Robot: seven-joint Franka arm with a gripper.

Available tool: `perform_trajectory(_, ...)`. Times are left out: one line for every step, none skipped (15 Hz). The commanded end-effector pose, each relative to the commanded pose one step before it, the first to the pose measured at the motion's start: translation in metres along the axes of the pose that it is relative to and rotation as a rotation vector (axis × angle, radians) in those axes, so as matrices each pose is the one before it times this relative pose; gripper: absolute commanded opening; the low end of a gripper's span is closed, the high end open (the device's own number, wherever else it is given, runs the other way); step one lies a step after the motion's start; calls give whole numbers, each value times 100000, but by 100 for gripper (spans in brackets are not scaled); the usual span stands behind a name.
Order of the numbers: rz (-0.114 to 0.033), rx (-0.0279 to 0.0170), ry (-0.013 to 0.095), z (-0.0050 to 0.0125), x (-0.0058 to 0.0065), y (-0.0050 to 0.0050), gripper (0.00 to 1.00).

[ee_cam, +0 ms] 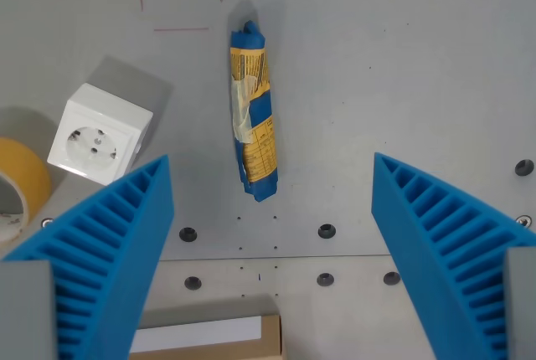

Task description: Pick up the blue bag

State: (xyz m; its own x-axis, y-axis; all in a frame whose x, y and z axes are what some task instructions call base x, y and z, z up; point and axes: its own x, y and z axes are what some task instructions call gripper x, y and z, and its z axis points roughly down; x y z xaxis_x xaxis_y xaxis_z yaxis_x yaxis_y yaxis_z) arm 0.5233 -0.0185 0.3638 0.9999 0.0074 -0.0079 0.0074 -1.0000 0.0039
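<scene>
The blue bag (pixel 254 113), a long narrow packet with yellow label patches, lies lengthwise on the grey table, running from the top centre down toward the middle of the wrist view. My gripper (pixel 272 201) is open wide above the table. Its two ribbed blue fingers (pixel 113 243) stand at the lower left and lower right of the view. The bag's lower end sits between the fingers' tips, a little left of midway, and nothing touches it.
A white socket cube (pixel 100 134) stands left of the bag. A roll of yellow tape (pixel 18 177) lies at the left edge. A cardboard box edge (pixel 209 339) shows at the bottom. Bolt holes (pixel 327 231) dot the table, and red pen lines (pixel 180 28) mark it at upper left.
</scene>
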Motion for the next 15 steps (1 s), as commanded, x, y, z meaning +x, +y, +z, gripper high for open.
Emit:
perform_trajectory(-2,-10,356,-179,-26,0,100)
perform_trajectory(-27,-15,-10,12,-3,0,100)
perform_trajectory(-52,-5,33,36,-8,0,100)
perform_trajectory(-120,28,46,78,-16,-1,100)
perform_trajectory(-122,30,101,140,-30,-2,100)
perform_trajectory(-206,40,231,224,-48,-3,100)
perform_trajectory(-282,50,378,325,-72,-4,100)
perform_trajectory(-330,71,680,438,-97,-6,100)
perform_trajectory(-409,72,859,500,-121,-7,100)
perform_trajectory(-444,73,1249,500,-143,-8,100)
perform_trajectory(-531,68,1476,500,-174,-9,100)
perform_trajectory(-532,96,1406,500,-212,-10,100)
perform_trajectory(-506,106,1208,500,-251,-11,100)
perform_trajectory(-554,118,886,500,-292,-12,100)
perform_trajectory(-485,136,1012,500,-319,-13,100)
